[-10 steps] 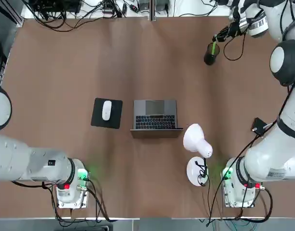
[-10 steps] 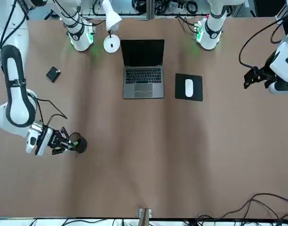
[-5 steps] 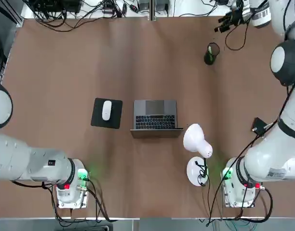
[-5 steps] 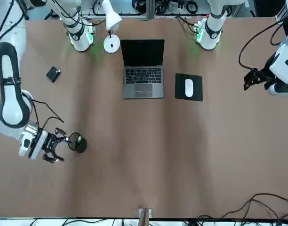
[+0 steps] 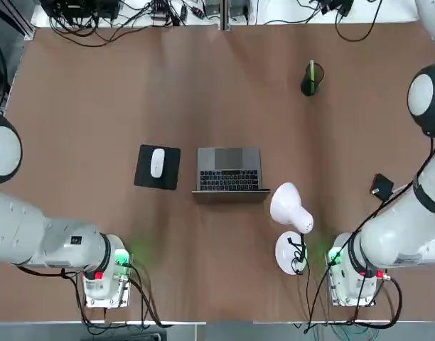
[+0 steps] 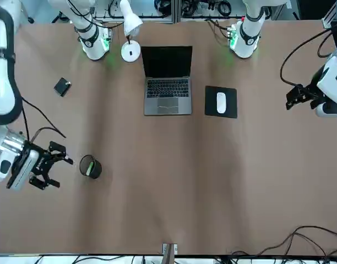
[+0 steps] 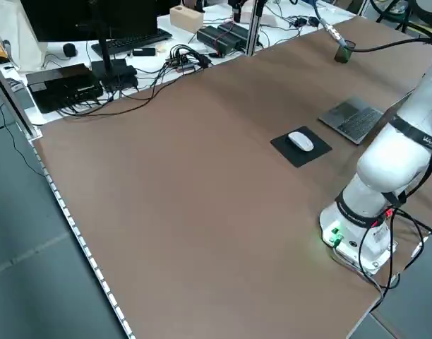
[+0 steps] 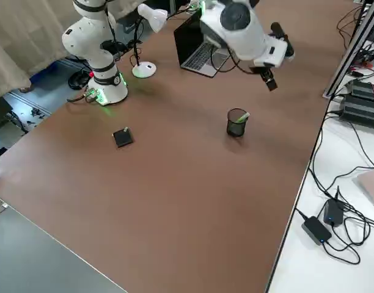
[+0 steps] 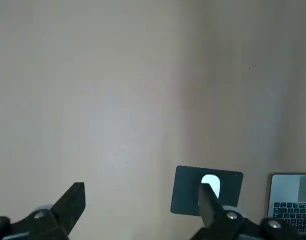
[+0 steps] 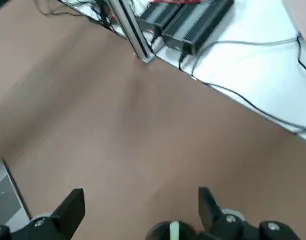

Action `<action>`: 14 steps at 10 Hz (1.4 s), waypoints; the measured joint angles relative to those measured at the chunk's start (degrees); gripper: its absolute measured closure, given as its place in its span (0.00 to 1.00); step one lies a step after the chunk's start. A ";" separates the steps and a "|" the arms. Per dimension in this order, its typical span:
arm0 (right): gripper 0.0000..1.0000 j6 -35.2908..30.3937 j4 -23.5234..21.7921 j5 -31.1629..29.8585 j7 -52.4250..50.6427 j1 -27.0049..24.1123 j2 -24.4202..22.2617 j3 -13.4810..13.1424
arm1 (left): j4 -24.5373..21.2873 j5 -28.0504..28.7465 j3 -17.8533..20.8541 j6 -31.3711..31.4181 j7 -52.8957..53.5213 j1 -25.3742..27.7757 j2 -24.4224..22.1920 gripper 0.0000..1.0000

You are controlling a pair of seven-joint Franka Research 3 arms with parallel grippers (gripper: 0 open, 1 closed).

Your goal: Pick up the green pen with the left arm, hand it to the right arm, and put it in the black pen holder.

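From overhead, the green pen (image 5: pixel 311 72) is seen standing in the black pen holder (image 5: pixel 310 80), so the placing is judged done. In the front view, the right gripper (image 6: pixel 47 163) is held wide and empty beside the holder. The left gripper (image 9: pixel 138 210) is spread wide, empty, above the mouse (image 9: pixel 209 183).

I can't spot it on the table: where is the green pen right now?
The green pen stands inside the black pen holder near the table's top edge, right of centre, in the top view; the open right gripper hovers beside it in the front view.
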 joint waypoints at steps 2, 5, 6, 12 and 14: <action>0.00 -4.87 1.62 -10.89 14.89 0.85 -2.75 -0.01 | 0.50 0.00 0.01 0.00 -0.02 0.02 0.03 0.00; 0.00 -16.18 7.10 -26.86 34.38 0.85 -6.06 -0.11 | 0.74 0.00 -0.19 0.00 -0.02 -0.66 0.06 0.00; 0.00 -18.33 7.68 -30.73 37.64 0.83 -7.39 -0.25 | 0.75 0.00 -0.27 0.00 -0.02 -0.88 0.07 0.00; 0.00 -25.28 6.22 -37.06 47.28 -1.76 -14.74 -1.03 | 0.80 0.00 -0.25 0.00 -0.02 -0.77 0.09 0.00; 0.00 -18.70 1.16 -37.06 47.28 -2.24 -15.60 -1.05 | 0.83 0.00 -0.26 0.00 -0.02 -0.92 0.09 0.00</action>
